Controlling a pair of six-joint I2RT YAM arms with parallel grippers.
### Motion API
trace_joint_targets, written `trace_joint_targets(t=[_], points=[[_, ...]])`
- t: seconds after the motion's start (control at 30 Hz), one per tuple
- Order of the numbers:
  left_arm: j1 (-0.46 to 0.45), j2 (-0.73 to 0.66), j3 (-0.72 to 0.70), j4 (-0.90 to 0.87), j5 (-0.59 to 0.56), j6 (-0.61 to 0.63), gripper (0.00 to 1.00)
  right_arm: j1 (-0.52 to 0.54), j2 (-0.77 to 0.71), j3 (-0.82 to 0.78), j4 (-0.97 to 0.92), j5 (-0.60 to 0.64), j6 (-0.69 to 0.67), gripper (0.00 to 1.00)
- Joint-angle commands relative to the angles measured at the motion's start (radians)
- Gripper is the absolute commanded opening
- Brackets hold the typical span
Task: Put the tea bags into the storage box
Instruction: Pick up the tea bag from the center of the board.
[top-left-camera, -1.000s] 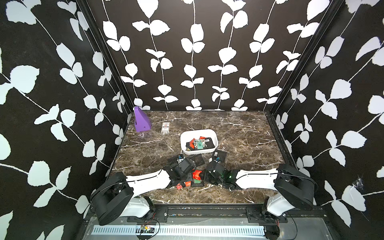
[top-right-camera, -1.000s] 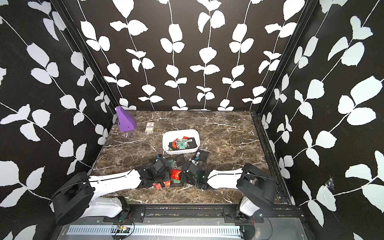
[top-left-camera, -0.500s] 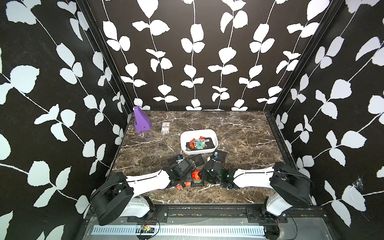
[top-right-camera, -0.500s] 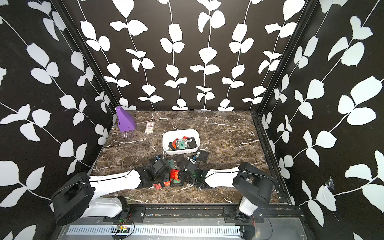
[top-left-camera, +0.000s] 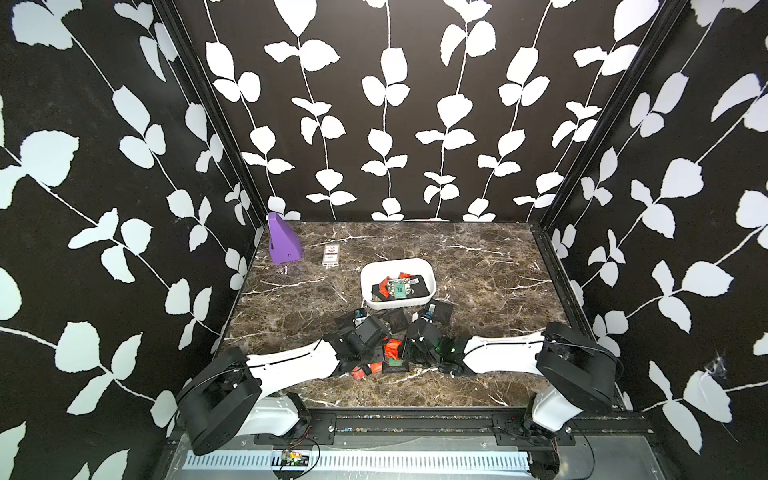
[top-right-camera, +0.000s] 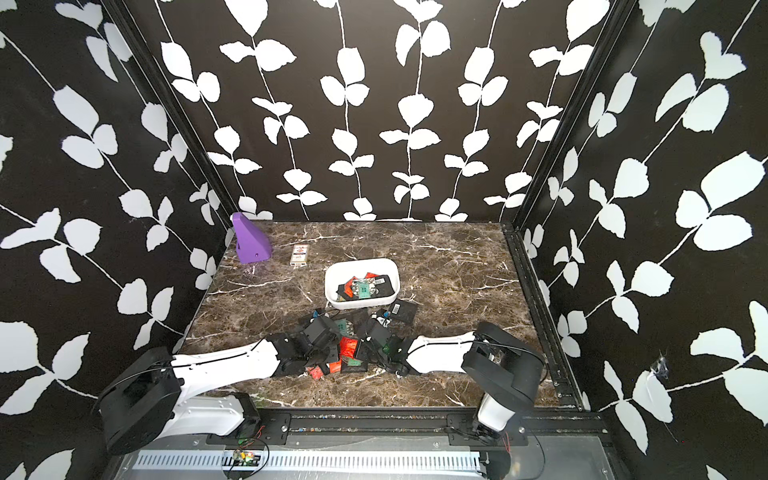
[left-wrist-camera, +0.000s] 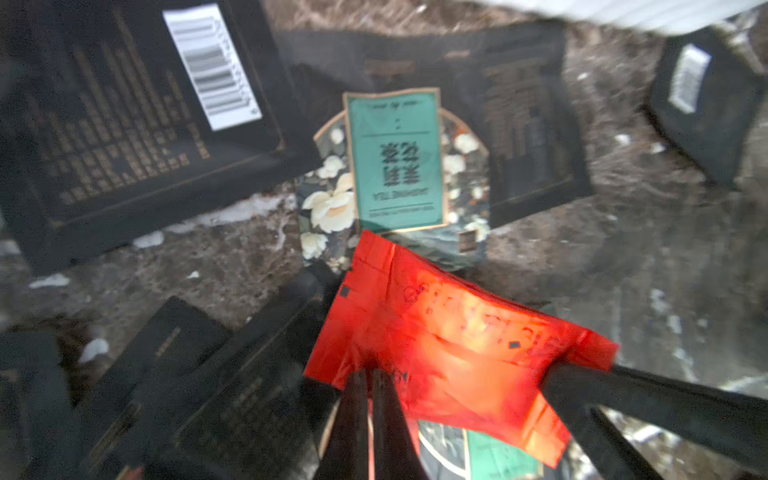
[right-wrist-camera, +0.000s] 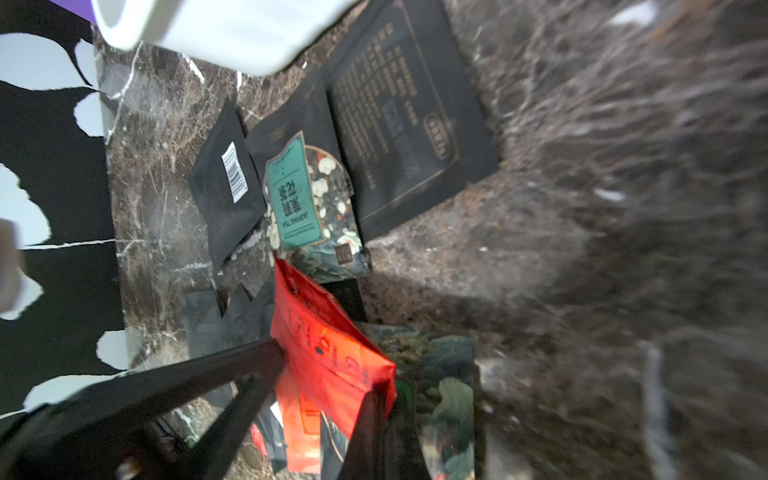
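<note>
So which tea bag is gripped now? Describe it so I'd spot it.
From the white storage box mid-table, come toward the robot to the loose tea bags. There, a red-orange tea bag is pinched between the left gripper and right gripper. Other red ones lie flat nearer the robot; only this one is held tilted.
</note>
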Motion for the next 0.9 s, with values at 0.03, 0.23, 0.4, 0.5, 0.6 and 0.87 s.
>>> trace_joint_targets(t=[0.03,0.23,0.4,0.5,0.6,0.87], points=[[0.005,-0.063,0.128,-0.145,-0.059,0.075,0.14,-0.002,-0.120,0.087,-0.261,0.096,-0.089,0.00],[0.005,-0.131,0.210,-0.258,-0.149,0.135,0.27,-0.063,-0.348,0.135,-0.560,0.144,-0.222,0.00],[0.005,-0.188,0.148,-0.227,-0.153,0.103,0.28,-0.196,-0.503,0.199,-0.673,0.094,-0.321,0.00],[0.004,-0.211,0.094,-0.183,-0.116,0.074,0.28,-0.278,-0.488,0.284,-0.678,0.025,-0.385,0.00],[0.005,-0.222,0.046,-0.126,-0.057,0.049,0.27,-0.320,-0.381,0.404,-0.664,-0.041,-0.438,0.00],[0.005,-0.225,-0.035,-0.043,0.045,-0.001,0.21,-0.329,0.015,0.764,-0.548,-0.208,-0.482,0.00]])
